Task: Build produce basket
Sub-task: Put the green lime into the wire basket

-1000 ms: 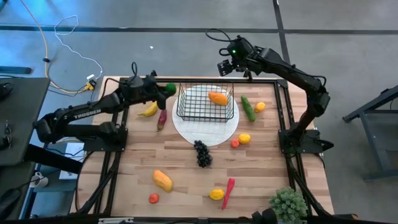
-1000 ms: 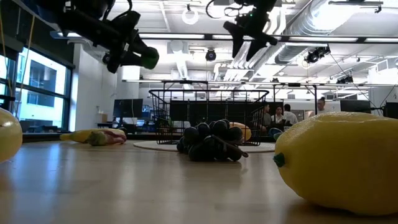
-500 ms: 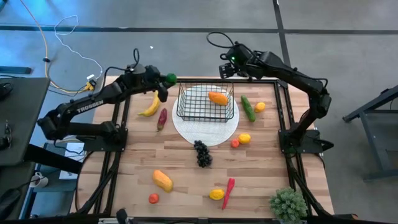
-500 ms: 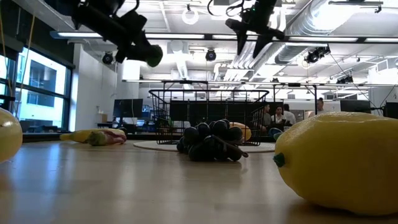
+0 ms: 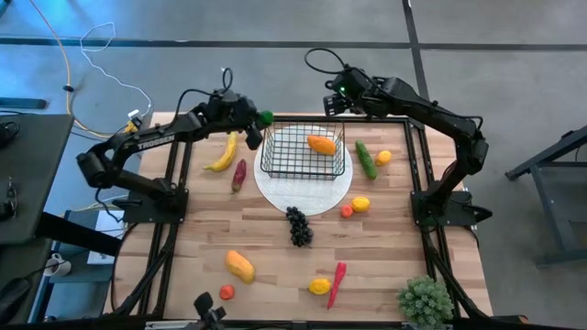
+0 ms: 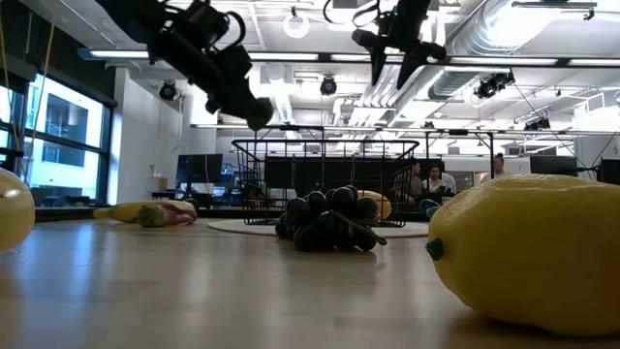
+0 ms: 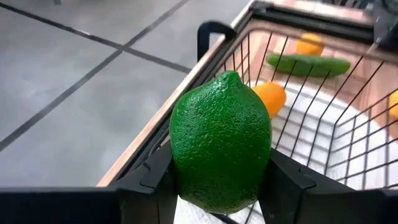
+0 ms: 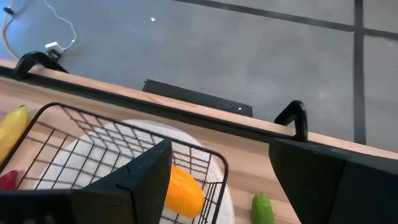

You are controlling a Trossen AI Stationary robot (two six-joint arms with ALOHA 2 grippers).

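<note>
A: Quick rundown, near to far, all relative to the basket.

B: Front of table, well short of it: red chili, small yellow fruit touching beside it, an orange-yellow piece, a little tomato, plus the bushy plant at the corner. Closer in, grapes just in front of the white plate the basket sits on. Lemon w/ a small red one by it, near the plate's front-right edge.

A: And level w/ the basket?

B: Cucumber and a small orange to its right, off the plate. Banana and a reddish piece to its left. Inside: one orange fruit, nothing else.

A: Grippers?

B: Left gripper is clenched on a green lime, held in the air at the basket's far-left corner, abt over the rim, not inside yet. Right gripper hangs beyond the far-right corner, jaws apart, empty.

A: Risks?

B: Lime looks over the wire, not the opening. Let go there and I'd guess it hits the rim and rolls off the table's back edge, which is close. Also it's round and smooth, so could slip. Going too low might snag the mesh and drag the basket off the plate.
</note>
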